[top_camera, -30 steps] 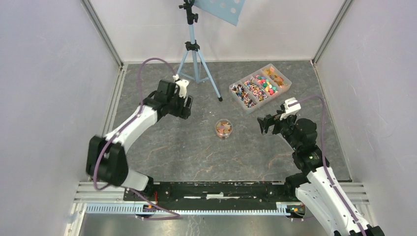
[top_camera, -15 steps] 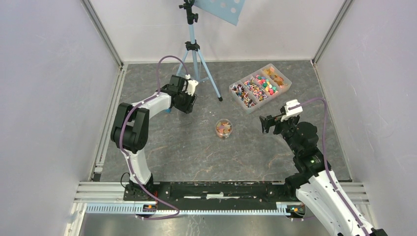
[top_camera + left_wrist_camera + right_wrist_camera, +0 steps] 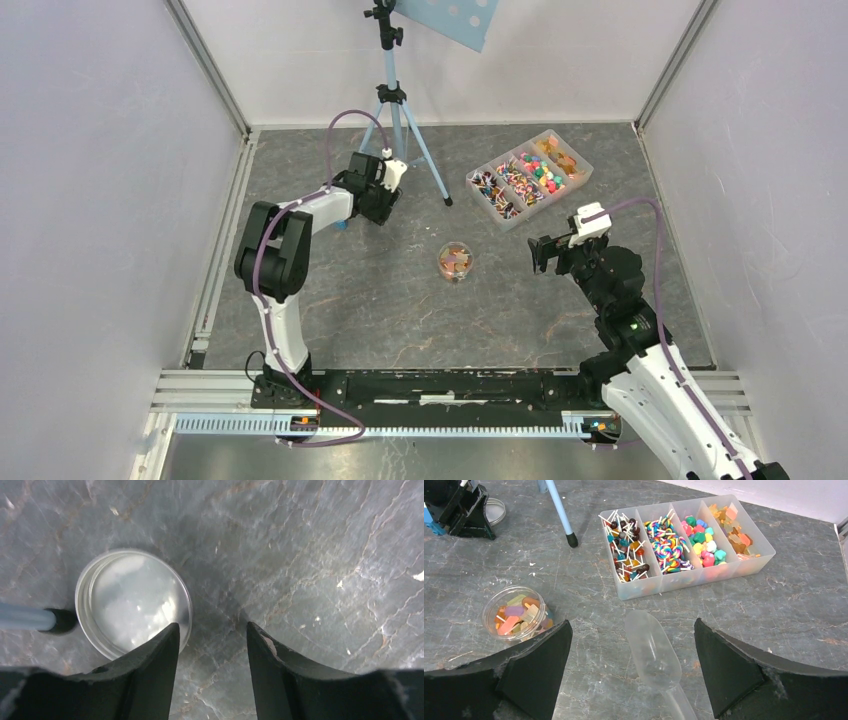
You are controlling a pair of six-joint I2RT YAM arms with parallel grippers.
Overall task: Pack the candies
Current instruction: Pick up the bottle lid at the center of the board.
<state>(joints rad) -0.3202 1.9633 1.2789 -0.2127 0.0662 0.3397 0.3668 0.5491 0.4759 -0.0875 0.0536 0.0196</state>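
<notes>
The left gripper (image 3: pixel 210 630) is hovering low over the grey marbled worktop (image 3: pixel 310 555). Its jaws are standing partly apart with only bare stone between them. The tip of one finger is overlapping the rim of a clear round plastic lid (image 3: pixel 131 600), which is lying flat just beside a foot of the light-blue tripod (image 3: pixel 22 620). Since the lid is probably meant for closing the jar, this arm seems to be lining up on it, though the lid is sitting off to one side of the jaws, not between them.

The right gripper (image 3: pixel 632 621) is hanging wide open and holding nothing. It is framing a clear plastic scoop (image 3: pixel 651 650) that is lying on the worktop, probably lined up for a pickup.

The candies (image 3: pixel 669 540) are mostly sitting sorted in a clear four-compartment tray (image 3: pixel 704 576) toward the far right. A few pastel pieces are lying in a small round clear jar (image 3: pixel 485 616), which is standing uncapped near the middle.

Whether the finger is touching the lid or floating above it cannot be told. The picture's bottom edge is cutting off the scoop's handle. In the overhead view, the left arm's wrist is hiding the lid entirely.
</notes>
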